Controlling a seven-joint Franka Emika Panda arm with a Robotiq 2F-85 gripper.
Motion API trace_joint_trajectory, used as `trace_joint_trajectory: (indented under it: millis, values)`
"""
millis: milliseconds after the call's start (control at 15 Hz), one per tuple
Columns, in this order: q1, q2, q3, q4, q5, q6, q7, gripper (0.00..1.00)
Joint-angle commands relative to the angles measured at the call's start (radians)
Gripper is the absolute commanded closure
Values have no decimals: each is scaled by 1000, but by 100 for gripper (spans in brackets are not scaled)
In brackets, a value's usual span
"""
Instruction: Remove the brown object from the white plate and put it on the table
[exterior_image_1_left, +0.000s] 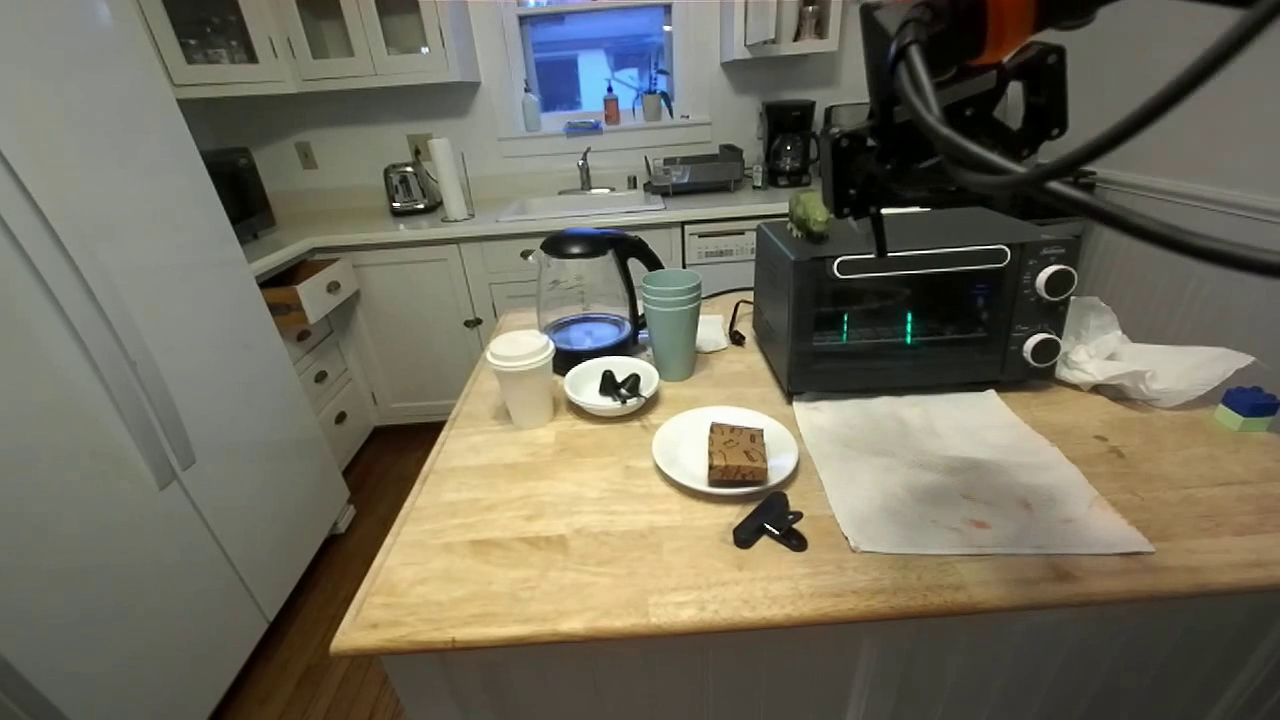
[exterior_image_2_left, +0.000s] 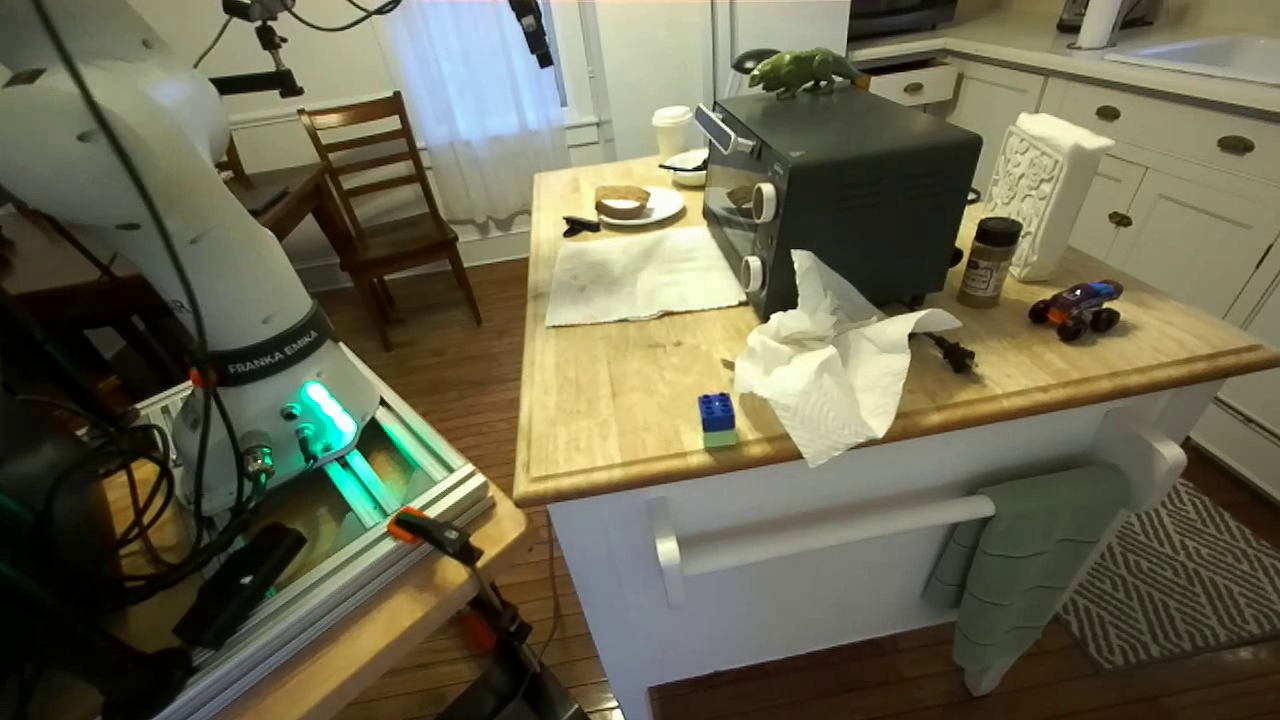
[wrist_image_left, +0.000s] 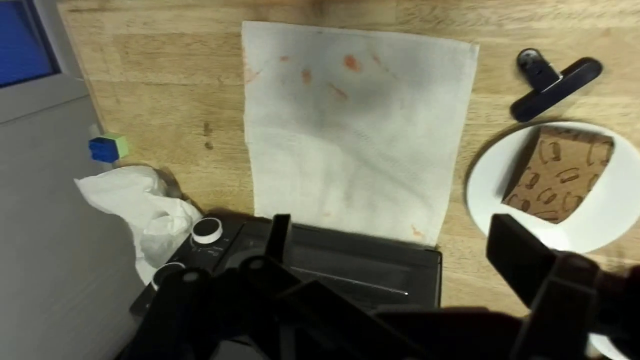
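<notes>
Resting on the white plate (exterior_image_1_left: 682, 450), brown object (exterior_image_1_left: 738, 455) is lying flat & showing dark squiggly marks; plate is sitting on the table (exterior_image_1_left: 560, 520).

Working outward from plate: black clip (exterior_image_1_left: 760, 522) is lying just beside it, on its near side in an exterior view; spotted paper sheet (exterior_image_1_left: 950, 480) is lying just beside it too, diff. side. White bowl (exterior_image_1_left: 583, 386) is standing nr plate, holding a black item (exterior_image_1_left: 609, 385). Stacked green cups (exterior_image_1_left: 672, 325) are standing upright nr plate too, on its far side in an exterior view. White lidded cup (exterior_image_1_left: 523, 385) is standing a bit farther from plate than bowl. Glass kettle (exterior_image_1_left: 595, 300), partly hidden by cups, is standing farther past plate. Toaster oven (exterior_image_1_left: 900, 320) is also standing past plate, w/ green dino fig. (exterior_image_1_left: 808, 215) sitting on top.

Above plate level & well apart from plate, robot gripper (wrist_image_left: 392, 237) is hanging w/ jaws standing wide apart.

Crumpled paper towel (exterior_image_2_left: 835, 360) & blue/green brick (exterior_image_2_left: 717, 418) are sitting well apart from plate, beyond sheet. Spice jar (exterior_image_2_left: 990, 262) & toy car (exterior_image_2_left: 1078, 308) are standing farther from plate than oven. Farthest past plate, bkgd: sink (exterior_image_1_left: 580, 207) & coffee maker (exterior_image_1_left: 788, 140) are showing.
</notes>
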Motion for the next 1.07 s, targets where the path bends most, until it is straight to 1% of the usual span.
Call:
trace_joint_trajectory:
  millis: [0, 67, 133, 200, 333, 400, 533, 600, 667, 733, 1000]
  values:
    - [-18, 251, 69, 209, -147, -191, 163, 0]
    - [-1, 308, 76, 242, -182, -222, 210, 0]
    - [184, 368, -84, 273, -209, -251, 257, 0]
    - [223, 412, -109, 302, -218, -270, 296, 0]
    - [375, 494, -237, 362, -202, -267, 355, 0]
    - [445, 529, -294, 394, -187, -254, 357, 0]
    - [546, 626, -381, 484, -191, -257, 349, 0]
    - [550, 513, -407, 356, -153, -210, 315, 0]
    - [583, 544, -434, 378, -152, -210, 317, 0]
    - [600, 552, -449, 378, -154, -210, 318, 0]
    - [601, 532, -461, 375, -156, -212, 312, 0]
